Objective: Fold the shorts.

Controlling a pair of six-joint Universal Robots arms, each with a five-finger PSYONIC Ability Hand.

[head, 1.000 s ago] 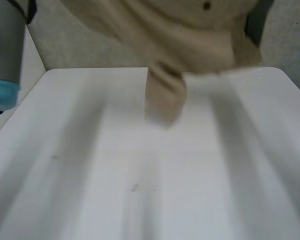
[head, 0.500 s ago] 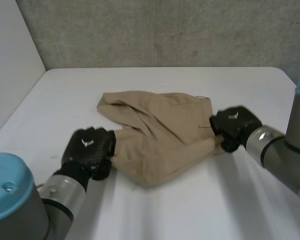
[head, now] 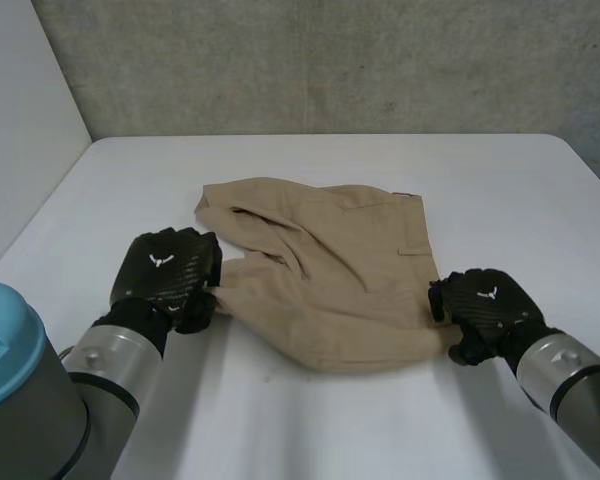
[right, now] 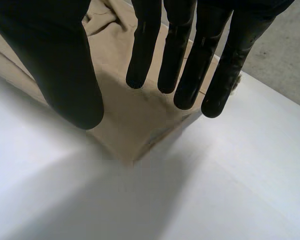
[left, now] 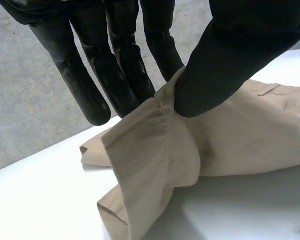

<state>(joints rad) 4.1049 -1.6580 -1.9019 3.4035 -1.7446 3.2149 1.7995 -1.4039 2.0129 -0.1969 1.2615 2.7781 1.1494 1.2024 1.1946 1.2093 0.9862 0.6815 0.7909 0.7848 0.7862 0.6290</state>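
Observation:
Tan shorts [head: 330,270] lie spread in a loose fold on the white table [head: 310,420], with a bunched ridge running toward their far left corner. My left hand [head: 167,272] is at the shorts' near left corner, and its thumb [left: 225,55] pinches a ribbed hem [left: 150,145] of the cloth against the fingers [left: 115,75]. At the shorts' near right corner [right: 135,135] rests my right hand [head: 483,310]. Its fingers [right: 190,55] hang straight above that corner and hold nothing.
A grey wall [head: 330,60] rises behind the table's far edge. A white side panel [head: 20,140] stands at the left. Bare table surface lies in front of the shorts and to both sides.
The shorts, held up in the air a second ago, now lie on the table. Both hands have drawn toward the near edge, and my right hand has let go of its corner.

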